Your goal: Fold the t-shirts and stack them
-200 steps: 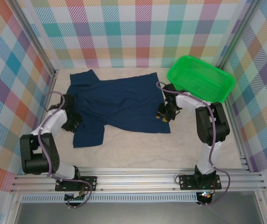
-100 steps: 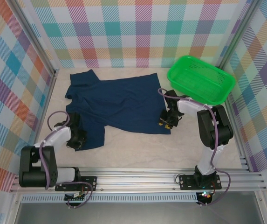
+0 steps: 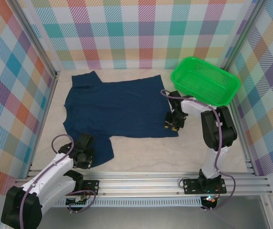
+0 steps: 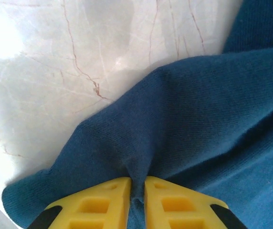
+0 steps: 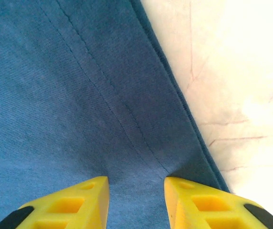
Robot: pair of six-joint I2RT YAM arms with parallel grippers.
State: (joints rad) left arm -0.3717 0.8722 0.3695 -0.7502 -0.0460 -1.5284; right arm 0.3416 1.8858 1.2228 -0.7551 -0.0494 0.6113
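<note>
One dark navy t-shirt (image 3: 117, 107) lies spread on the pale table, plain side up. My left gripper (image 3: 85, 155) is at the shirt's near-left sleeve, close to the front rail. In the left wrist view the yellow fingers (image 4: 103, 200) are closing on a pinched ridge of the t-shirt (image 4: 198, 109), at the left gripper (image 4: 137, 180). My right gripper (image 3: 172, 123) is at the shirt's near-right corner. There the right gripper (image 5: 136, 180) stands open, its fingertips resting on flat t-shirt cloth (image 5: 69, 95) beside the stitched hem.
A bright green mesh basket (image 3: 205, 80) sits at the back right, just behind the right arm. Bare marbled tabletop (image 3: 146, 152) runs between the shirt and the front rail (image 3: 141, 183). Checked walls close in the left, back and right sides.
The left gripper has partly closed on the sleeve and drawn it toward the front rail, stretching the shirt's left side. The right gripper has stayed at the near-right corner.
</note>
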